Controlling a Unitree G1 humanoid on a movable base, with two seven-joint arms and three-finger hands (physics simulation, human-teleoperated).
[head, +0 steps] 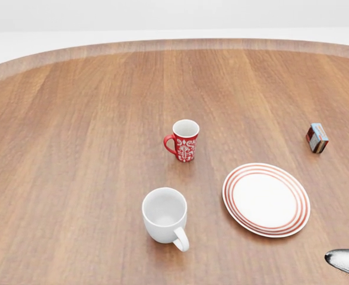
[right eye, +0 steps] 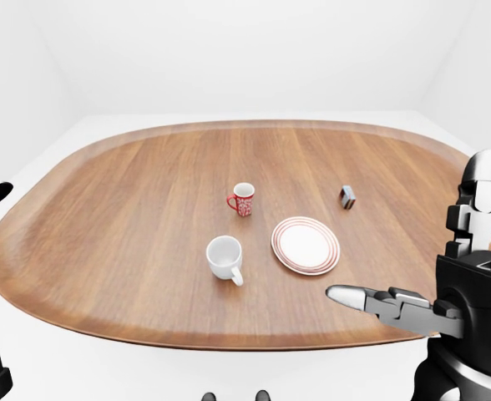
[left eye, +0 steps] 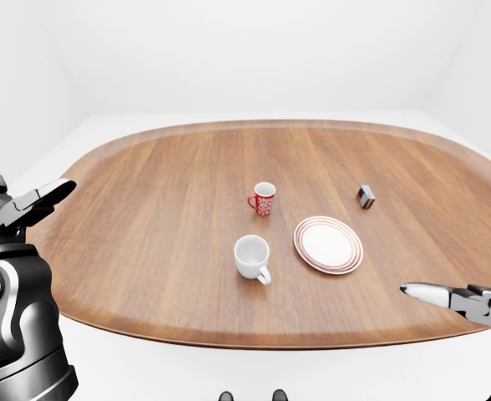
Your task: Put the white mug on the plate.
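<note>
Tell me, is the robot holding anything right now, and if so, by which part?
Nothing is held. The left hand and right hand hang open off the table's edges, far from the white mug.

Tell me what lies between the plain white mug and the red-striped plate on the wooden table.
Nothing: in the head view, only bare wooden table shows between the plain white mug and the red-striped plate.

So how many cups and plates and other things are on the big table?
Mugs: 2, the white mug and the red patterned mug
Plates: 1, the red-ringed plate
Small boxes: 1, the little box
Total: 4 things on the wooden table
</note>
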